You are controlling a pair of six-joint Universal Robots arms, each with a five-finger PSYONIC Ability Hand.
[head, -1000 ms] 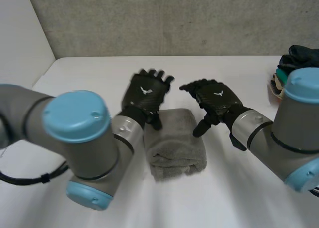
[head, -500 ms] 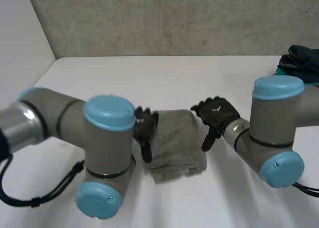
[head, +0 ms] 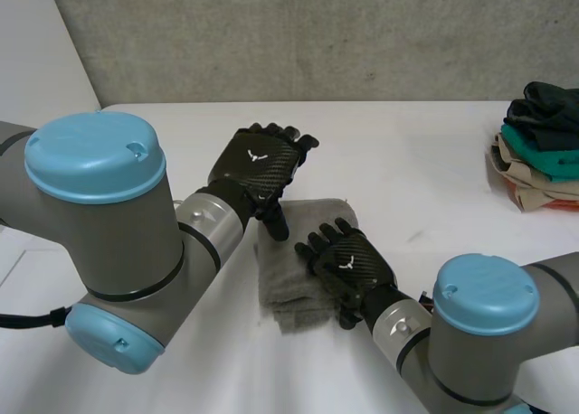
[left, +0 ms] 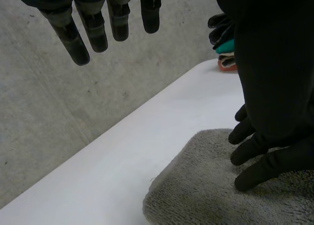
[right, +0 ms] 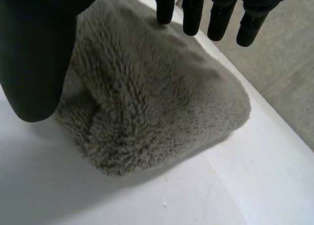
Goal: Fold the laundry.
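Robot lab or test cell, not home. Bare white counter (head: 407, 152) against raw grey concrete wall (head: 317, 34), plain white side panel (head: 36, 61) at left. Grey left arm (head: 95, 215) and right arm (head: 488, 333), light-blue caps, reach over counter. Stack of clothes (head: 538, 147) at far right edge.

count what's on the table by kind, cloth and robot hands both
grey folded towel: 1
pile of laundry at the table's far right edge, its pieces too bunched to separate: 1
black hands: 2, the left hand and the right hand
total: 4
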